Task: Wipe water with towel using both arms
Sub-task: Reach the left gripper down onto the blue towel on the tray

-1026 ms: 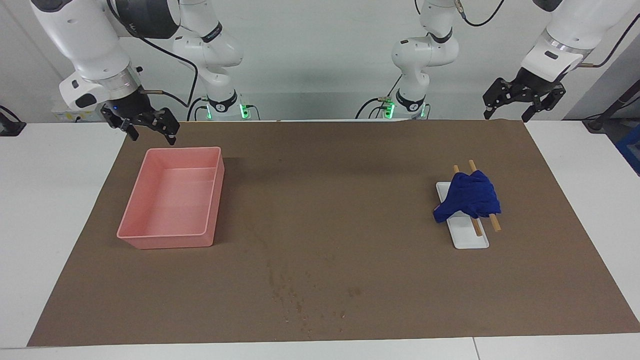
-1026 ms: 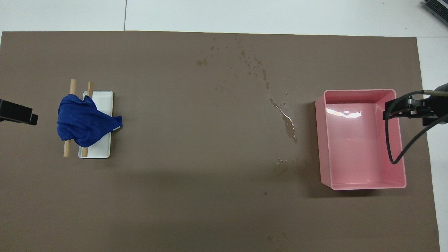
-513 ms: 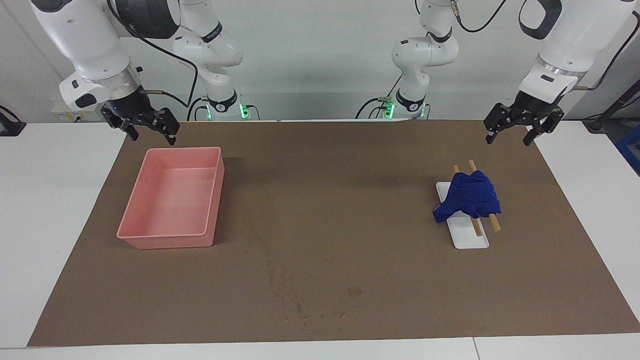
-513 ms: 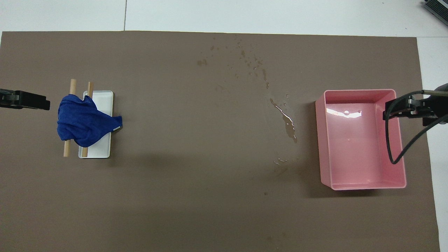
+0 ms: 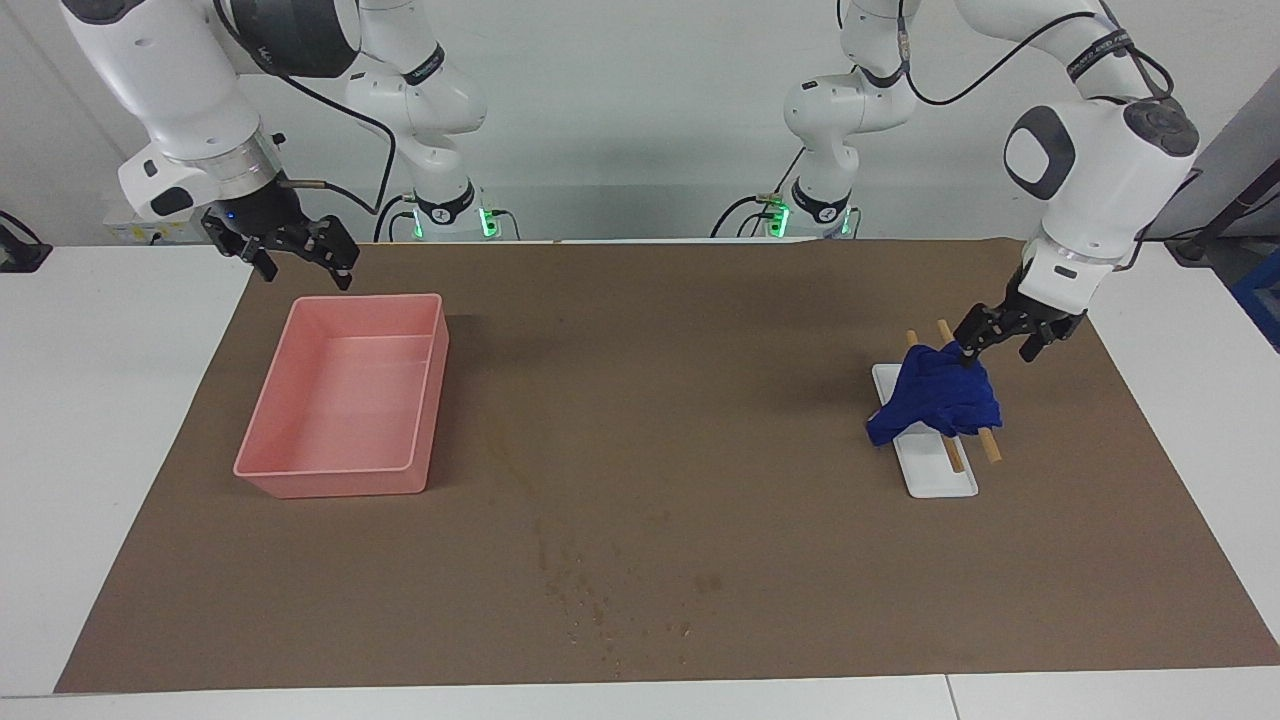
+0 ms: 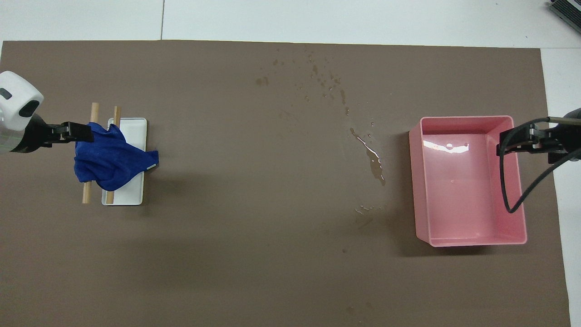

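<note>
- We see the towel (image 5: 938, 393) draped on the rack (image 5: 935, 470), toward the left arm's end.
- Left tool (image 5: 1000, 347) spread, coming down toward the towel.
- Right tool (image 5: 300, 262) spread, over the tray (image 5: 340, 480) rim.
- Water (image 6: 373, 160) beside the tray.

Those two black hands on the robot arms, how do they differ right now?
The left hand is coming down toward the blue towel on its rack; the right hand hangs by the pink tray, close to no cloth. The left arm is stretched out over the brown sheet; the right arm waits near the sheet's edge. Both hands are open and hold nothing.
</note>
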Controlling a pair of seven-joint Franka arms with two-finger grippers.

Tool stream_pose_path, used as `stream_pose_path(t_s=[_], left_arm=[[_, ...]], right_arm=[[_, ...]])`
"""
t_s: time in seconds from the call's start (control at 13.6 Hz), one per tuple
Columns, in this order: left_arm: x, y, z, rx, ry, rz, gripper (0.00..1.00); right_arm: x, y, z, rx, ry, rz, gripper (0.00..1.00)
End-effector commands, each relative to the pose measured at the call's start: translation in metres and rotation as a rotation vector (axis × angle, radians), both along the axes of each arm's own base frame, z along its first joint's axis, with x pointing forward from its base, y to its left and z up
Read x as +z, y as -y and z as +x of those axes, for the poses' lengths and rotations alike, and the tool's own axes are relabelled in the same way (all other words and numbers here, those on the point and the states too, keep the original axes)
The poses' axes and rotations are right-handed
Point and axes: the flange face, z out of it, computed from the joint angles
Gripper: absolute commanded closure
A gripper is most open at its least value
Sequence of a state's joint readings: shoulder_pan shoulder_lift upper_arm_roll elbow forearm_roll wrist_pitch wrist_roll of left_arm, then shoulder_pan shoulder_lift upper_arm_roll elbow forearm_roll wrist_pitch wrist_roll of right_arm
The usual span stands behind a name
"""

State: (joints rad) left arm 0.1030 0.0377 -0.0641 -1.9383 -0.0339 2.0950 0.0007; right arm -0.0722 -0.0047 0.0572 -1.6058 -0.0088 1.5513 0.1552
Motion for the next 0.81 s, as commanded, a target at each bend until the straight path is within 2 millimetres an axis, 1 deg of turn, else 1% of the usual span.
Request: stream_pose_path(t_s=[0.0, 0.07, 0.22, 0.37, 0.44, 0.66, 0.73], left_arm=[[-0.034, -0.002, -0.012, 0.022, 0.041, 0.002, 0.0], [-0.04, -0.002, -0.014, 0.015, 0.048, 0.004, 0.0], [-0.044, 0.001, -0.013, 0.013, 0.051, 0.003, 0.0], [-0.053, 0.004, -0.015, 0.015, 0.052, 0.002, 0.13], [-0.057, 0.006, -0.016, 0.012, 0.049, 0.002, 0.22], [-0.054, 0.005, -0.013, 0.015, 0.054, 0.002, 0.48], [-0.052, 0.005, -0.012, 0.015, 0.055, 0.002, 0.58]], right_arm=[[0.001, 0.001, -0.005, 0.015, 0.006, -0.004, 0.0], [0.001, 0.001, -0.005, 0.015, 0.006, -0.004, 0.0], [0.001, 0.001, -0.005, 0.015, 0.006, -0.004, 0.0], [0.001, 0.001, -0.005, 0.015, 0.006, -0.004, 0.0], [0.001, 0.001, -0.005, 0.015, 0.006, -0.004, 0.0], [0.001, 0.001, -0.005, 0.015, 0.006, -0.004, 0.0], [0.001, 0.001, -0.005, 0.015, 0.006, -0.004, 0.0]])
